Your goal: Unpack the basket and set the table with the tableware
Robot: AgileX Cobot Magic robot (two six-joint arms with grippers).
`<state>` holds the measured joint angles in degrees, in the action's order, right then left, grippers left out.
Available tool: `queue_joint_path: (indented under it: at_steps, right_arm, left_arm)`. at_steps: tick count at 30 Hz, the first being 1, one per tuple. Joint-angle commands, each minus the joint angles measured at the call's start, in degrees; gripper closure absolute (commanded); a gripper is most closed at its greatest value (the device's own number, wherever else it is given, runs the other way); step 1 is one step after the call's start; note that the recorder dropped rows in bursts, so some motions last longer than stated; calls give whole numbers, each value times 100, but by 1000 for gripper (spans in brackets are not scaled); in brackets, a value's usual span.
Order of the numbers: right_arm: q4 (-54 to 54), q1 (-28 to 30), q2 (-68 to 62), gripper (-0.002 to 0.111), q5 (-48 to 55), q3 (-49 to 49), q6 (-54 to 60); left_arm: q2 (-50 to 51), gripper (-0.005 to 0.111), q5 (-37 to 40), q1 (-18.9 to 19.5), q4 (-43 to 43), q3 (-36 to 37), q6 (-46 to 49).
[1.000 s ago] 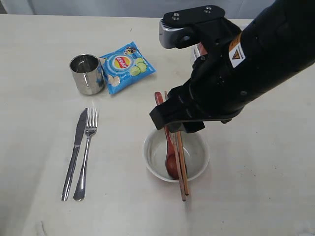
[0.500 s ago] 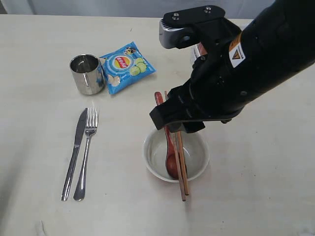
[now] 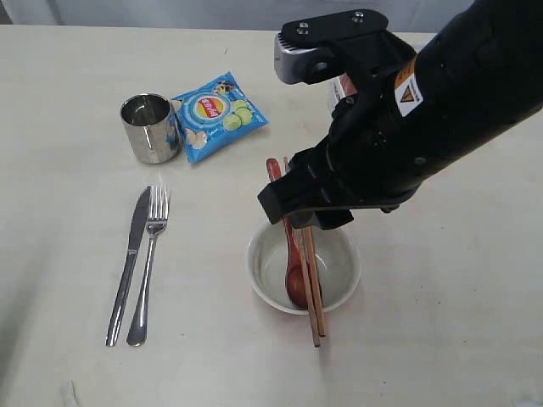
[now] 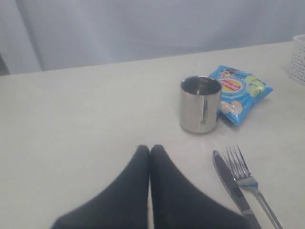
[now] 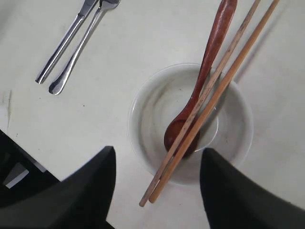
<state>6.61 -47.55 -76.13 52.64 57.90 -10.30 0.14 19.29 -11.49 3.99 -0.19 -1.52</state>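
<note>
Right pincer (image 5: 157, 155) spread wide, holding nothing, directly above bowl (image 5: 143, 114) on desk (image 5: 95, 86). Spoon (image 5: 212, 52) sits in bowl, chopsticks (image 5: 240, 50) across its rim. Left pincer (image 4: 150, 149) pressed together. Basket (image 4: 300, 57) cut off at the left wrist view's edge

right gripper (image 5: 157, 150) stood agape at bowl's (image 5: 143, 107) 6 o'clock | spoon (image 5: 217, 36), chopsticks (image 5: 229, 70) leaned out toward 1 | knife (image 5: 66, 38), fork (image 5: 80, 51) lay toward 10
</note>
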Motion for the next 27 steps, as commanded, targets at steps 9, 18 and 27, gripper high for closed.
queue_joint_path:
  at_steps: [9,18,27]
  right_arm:
    - [-5,0,45,57,-6,3,49]
    - [-5,0,45,57,-6,3,49]
    - [36,0,46,57,-409,3,-13]
  left_arm:
    - [-14,107,-77,12,-566,19,152]
    - [-14,107,-77,12,-565,19,152]
    - [-14,107,-77,12,-565,19,152]
